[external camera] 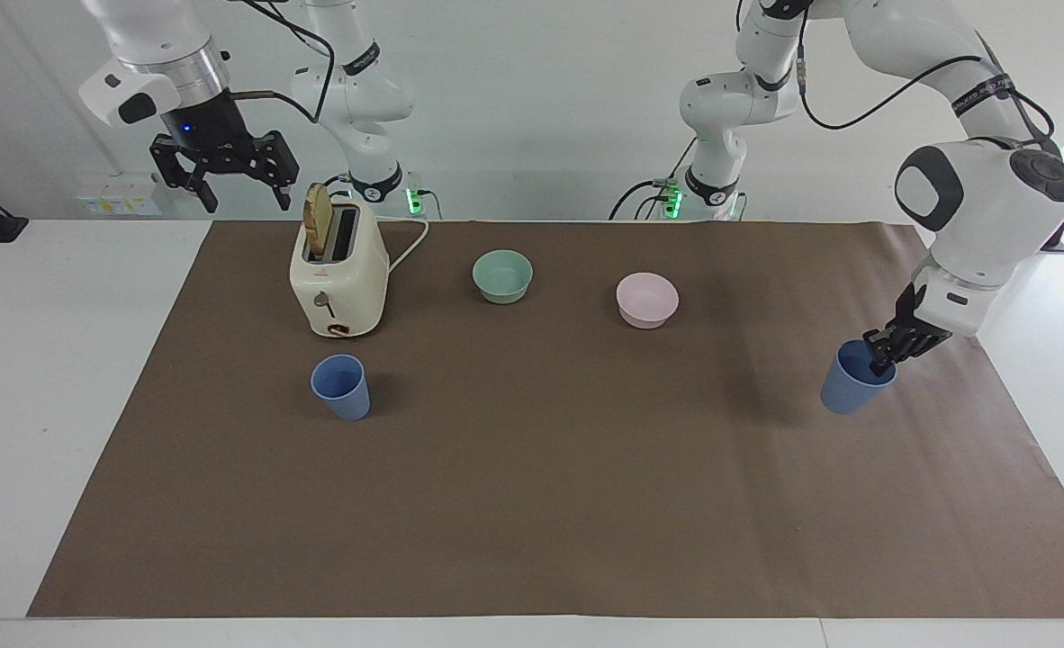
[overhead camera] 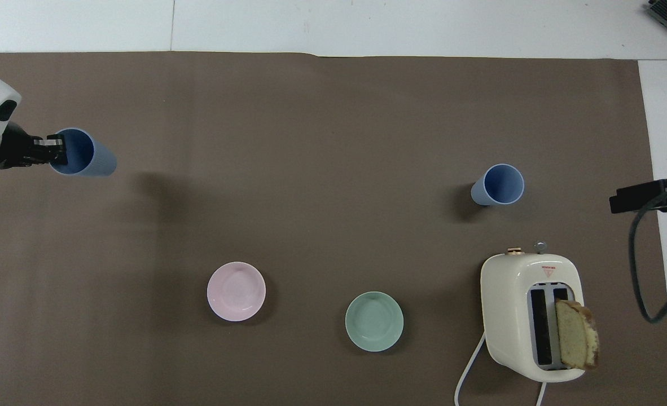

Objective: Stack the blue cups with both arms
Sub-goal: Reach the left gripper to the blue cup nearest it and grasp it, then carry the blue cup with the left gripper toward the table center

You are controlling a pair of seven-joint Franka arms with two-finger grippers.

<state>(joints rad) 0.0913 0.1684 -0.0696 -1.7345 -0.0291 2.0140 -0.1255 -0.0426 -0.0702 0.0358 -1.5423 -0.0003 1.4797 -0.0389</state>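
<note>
My left gripper is shut on the rim of one blue cup and holds it tilted in the air over the brown mat at the left arm's end of the table. The other blue cup stands upright on the mat, farther from the robots than the toaster. High above the table near the toaster's top hangs my right gripper, open and holding nothing; the right arm waits.
A cream toaster with a bread slice sticking out stands near the right arm's end. A green bowl and a pink bowl sit between the arms, on the brown mat.
</note>
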